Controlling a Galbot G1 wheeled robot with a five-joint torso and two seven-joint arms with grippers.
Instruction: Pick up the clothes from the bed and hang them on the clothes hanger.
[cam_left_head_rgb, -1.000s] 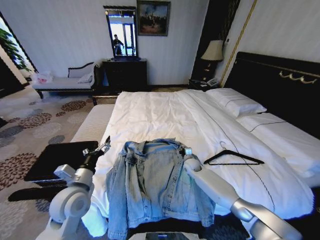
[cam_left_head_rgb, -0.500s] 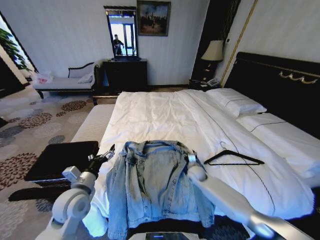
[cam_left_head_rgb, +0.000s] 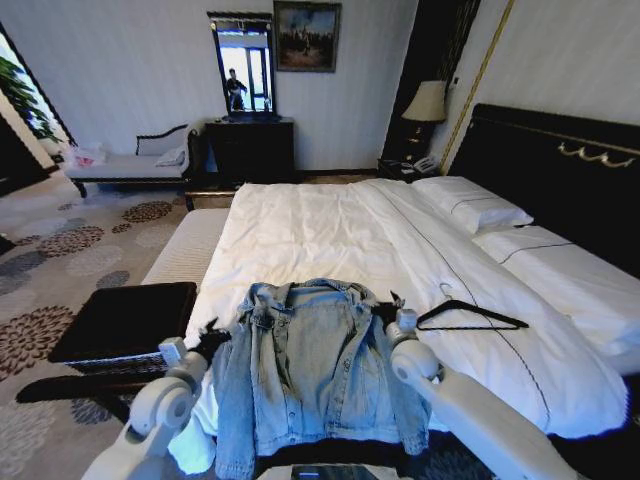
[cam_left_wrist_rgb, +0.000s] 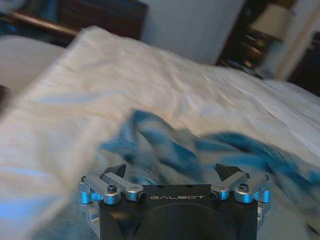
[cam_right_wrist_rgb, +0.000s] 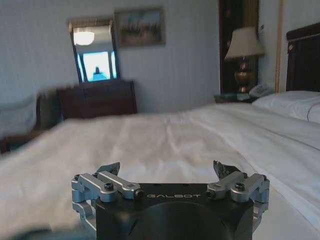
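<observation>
The clothes, a light blue denim jacket (cam_left_head_rgb: 310, 360), lie spread flat at the foot of the bed (cam_left_head_rgb: 320, 225), collar toward the dresser. My left gripper (cam_left_head_rgb: 212, 333) hovers at the jacket's left shoulder edge. In the left wrist view this gripper (cam_left_wrist_rgb: 171, 171) is open, with blurred blue denim (cam_left_wrist_rgb: 175, 147) just beyond its fingertips. My right gripper (cam_left_head_rgb: 388, 303) sits at the jacket's right shoulder. It is open (cam_right_wrist_rgb: 166, 168) over the white sheet (cam_right_wrist_rgb: 165, 132), holding nothing. The black clothes hanger (cam_left_head_rgb: 468, 316) lies on the sheet just right of the right gripper.
A dark padded bench (cam_left_head_rgb: 125, 320) stands left of the bed's foot. White pillows (cam_left_head_rgb: 470, 205) lie against the black headboard (cam_left_head_rgb: 560, 170). A dresser with a mirror (cam_left_head_rgb: 245, 110), a chaise (cam_left_head_rgb: 130, 160) and a bedside lamp (cam_left_head_rgb: 427, 105) line the far wall.
The left gripper has dropped lower and nearer, down along the jacket's left edge. The right arm has pulled in, and its gripper stays by the right shoulder. Jacket and hanger lie unmoved.
</observation>
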